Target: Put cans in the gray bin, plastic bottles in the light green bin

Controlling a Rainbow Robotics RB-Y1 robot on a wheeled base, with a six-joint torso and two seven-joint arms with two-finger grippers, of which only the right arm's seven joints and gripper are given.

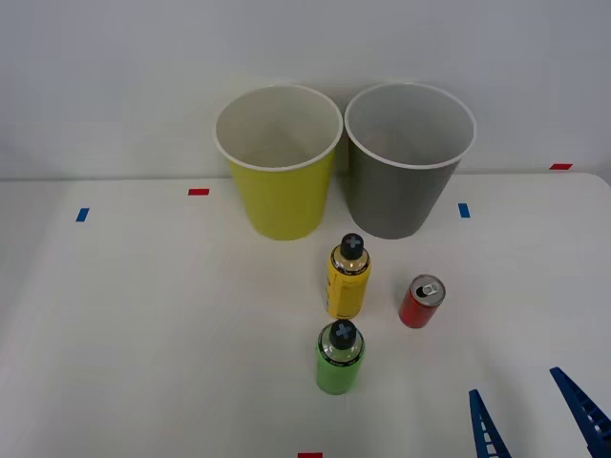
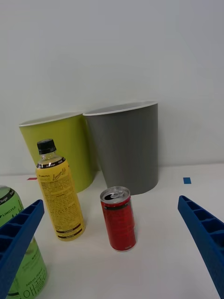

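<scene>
I see a smooth white desk (image 1: 124, 324). Upper centre: tapered light green bin (image 1: 279, 162) touching gray bin (image 1: 409, 160), rims white. Below: yellow bottle (image 1: 348, 279), green bottle (image 1: 339, 359), red can (image 1: 421, 301), apart. Lower right: my ribbed right hand (image 1: 535, 415), spread wide, empty.

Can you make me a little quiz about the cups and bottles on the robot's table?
1. True or false: the red can is already inside the gray bin.
2. Which bottle stands closer to the bins? A) the yellow bottle B) the green bottle
3. Fill in the blank: the right claw is open and holds ____.

Key:
1. False. The can stands on the table, in front of the gray bin.
2. A. The yellow bottle stands just in front of the light green bin and the gray bin.
3. Nothing.
</scene>
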